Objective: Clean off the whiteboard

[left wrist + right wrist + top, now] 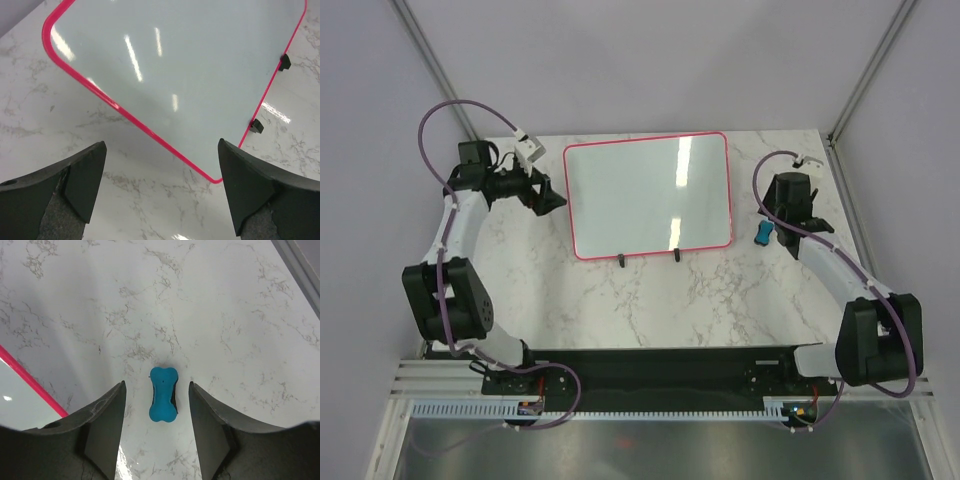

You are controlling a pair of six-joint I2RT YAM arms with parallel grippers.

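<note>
The whiteboard [648, 195] lies flat on the marble table, white with a red frame and two black feet on its near edge; I see no writing on it. It also shows in the left wrist view [190, 65], and its red edge shows in the right wrist view [30, 382]. My left gripper [556, 198] is open and empty just left of the board [162, 190]. A small blue bone-shaped eraser [762, 234] lies on the table right of the board. My right gripper [156, 412] is open above it, with the eraser [163, 400] well below the jaws, untouched.
The marble table [650, 300] ends at a metal frame post at the back right [865, 90]. Grey walls close in the back and both sides. Purple cables loop from both arms.
</note>
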